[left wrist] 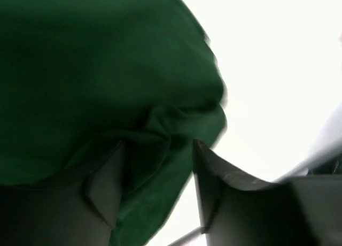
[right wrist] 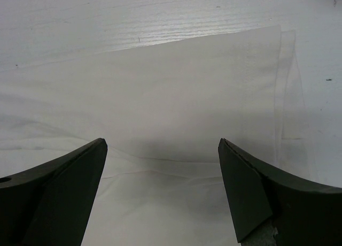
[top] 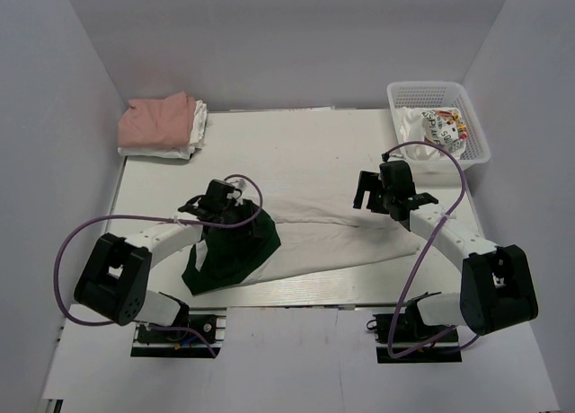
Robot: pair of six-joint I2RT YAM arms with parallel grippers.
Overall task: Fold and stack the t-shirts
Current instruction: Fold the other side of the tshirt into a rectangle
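The large white shirt (top: 346,229) lies spread across the middle of the table (top: 296,148), running from left to right. Its dark green sleeve (top: 229,251) sits at the left end, bunched and partly raised off the table.

The left fingers (left wrist: 107,187) are closing on this sleeve. In the left wrist view a fold of green cloth lies loose between them. The rest of the sleeve fills the upper left of that view.

The right fingers (right wrist: 59,187) are spread wide apart and grasp nothing. They hang above the right end of the large white shirt. In the right wrist view, flat white cloth lies below them, with its straight edge on the right side.

A salmon-pink shirt (top: 157,121) lies folded at the far left corner of the table. It rests on top of a folded plain white shirt (top: 198,126), well apart from the large white shirt.

A white basket (top: 476,136) stands at the far right corner. It holds a bundle of white cloth with a coloured print (top: 442,127).
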